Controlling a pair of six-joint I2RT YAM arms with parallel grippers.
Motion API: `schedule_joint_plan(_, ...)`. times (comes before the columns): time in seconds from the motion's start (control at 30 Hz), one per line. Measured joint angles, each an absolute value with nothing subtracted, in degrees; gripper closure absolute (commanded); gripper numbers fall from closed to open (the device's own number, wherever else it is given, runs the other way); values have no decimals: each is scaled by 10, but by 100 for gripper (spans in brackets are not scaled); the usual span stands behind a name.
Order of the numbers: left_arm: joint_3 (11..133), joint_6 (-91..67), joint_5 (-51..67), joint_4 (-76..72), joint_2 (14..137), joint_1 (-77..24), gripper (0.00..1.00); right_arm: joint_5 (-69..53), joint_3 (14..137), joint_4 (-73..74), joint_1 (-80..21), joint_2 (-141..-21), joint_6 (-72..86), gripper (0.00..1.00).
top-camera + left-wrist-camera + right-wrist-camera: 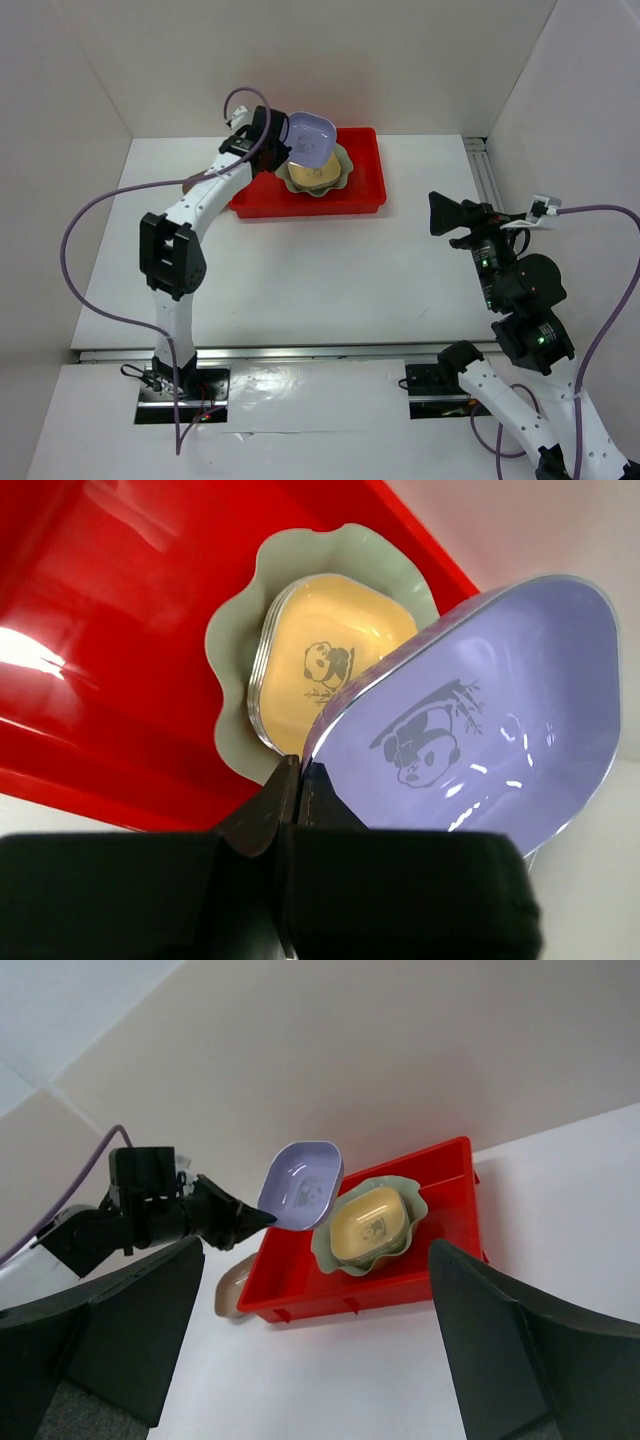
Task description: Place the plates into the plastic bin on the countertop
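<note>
Jaws, left arm (212, 195): pinched tight on the near rim of the lavender plate (480, 730). The plate juts forward from the tips, its long axis running straight away from them, tilted so its hollow faces back toward the wrist. It hangs in the air over the red bin (368, 165).

Below and just ahead of these jaws, the scalloped plate (228, 650) sits inside the bin with small plates stacked in it, yellow plate (330, 640) on top. Judgement: the coming move is to lower, level and release onto that stack.

Tan plate (232, 1290) lies on the tabletop (330, 270) just outside the bin wall, beneath the left arm's forearm.

Jaws, right arm (520, 285): spread wide, holding nothing, well apart from the bin. Left arm is far nearer.
</note>
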State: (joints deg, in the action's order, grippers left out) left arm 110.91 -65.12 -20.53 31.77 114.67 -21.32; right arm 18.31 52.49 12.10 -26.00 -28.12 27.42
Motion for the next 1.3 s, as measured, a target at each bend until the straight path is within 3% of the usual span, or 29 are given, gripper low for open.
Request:
schedule_joint_plan(0.43, 1149, -798, -217, 356, 1260, -198, 100, 202, 525, 146, -260, -287, 276, 0)
schedule_joint_plan(0.97, 1207, -813, -182, 317, 1300, -220, 99, 193, 525, 147, -260, -298, 271, 0)
schedule_joint_plan(1.13, 1207, -810, -171, 314, 1318, -220, 70, 193, 525, 147, -260, -298, 266, 0)
schedule_joint_plan(1.23, 1207, -807, -164, 313, 1323, -222, 60, 193, 525, 147, -260, -298, 263, 0)
schedule_joint_plan(1.3, 1207, -802, -164, 310, 1323, -224, 48, 191, 525, 147, -260, -298, 262, 0)
